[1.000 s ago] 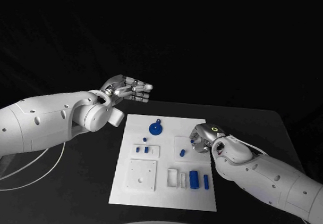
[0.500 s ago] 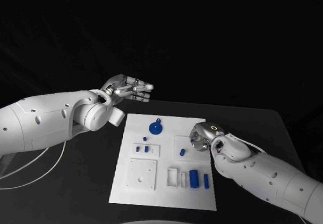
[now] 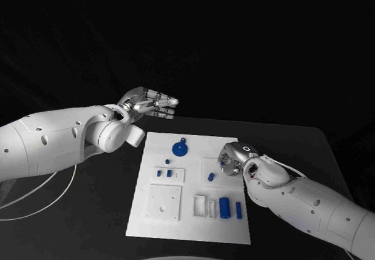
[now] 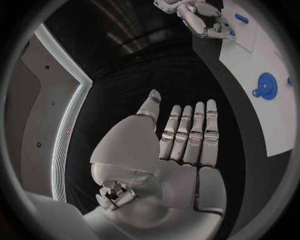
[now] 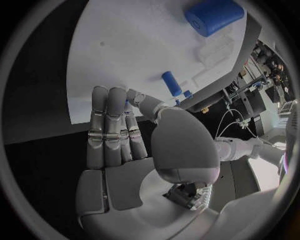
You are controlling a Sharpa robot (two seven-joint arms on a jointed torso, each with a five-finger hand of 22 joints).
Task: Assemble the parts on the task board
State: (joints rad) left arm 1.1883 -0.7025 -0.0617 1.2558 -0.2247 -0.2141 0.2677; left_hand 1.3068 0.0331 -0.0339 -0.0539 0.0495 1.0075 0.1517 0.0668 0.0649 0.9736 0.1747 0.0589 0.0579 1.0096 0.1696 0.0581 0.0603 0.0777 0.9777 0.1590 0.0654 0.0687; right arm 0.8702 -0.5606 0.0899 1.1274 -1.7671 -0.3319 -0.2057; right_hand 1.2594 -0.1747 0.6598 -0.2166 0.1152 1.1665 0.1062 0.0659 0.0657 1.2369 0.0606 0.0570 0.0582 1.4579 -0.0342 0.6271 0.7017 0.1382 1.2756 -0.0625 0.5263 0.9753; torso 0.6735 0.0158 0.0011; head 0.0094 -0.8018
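Right hand [image 3: 232,160] edges slightly left over task board [image 3: 190,226], fingers curled, holding nothing; left hand [image 3: 151,103] unmoved far-left, open, empty. Parts untouched.

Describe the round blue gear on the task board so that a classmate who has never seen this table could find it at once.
Start at the white task board in the middle of the black table. On its far half, near the left hand, lies the blue gear. It is the only round, toothed part; the other blue pieces are small bars and pegs.
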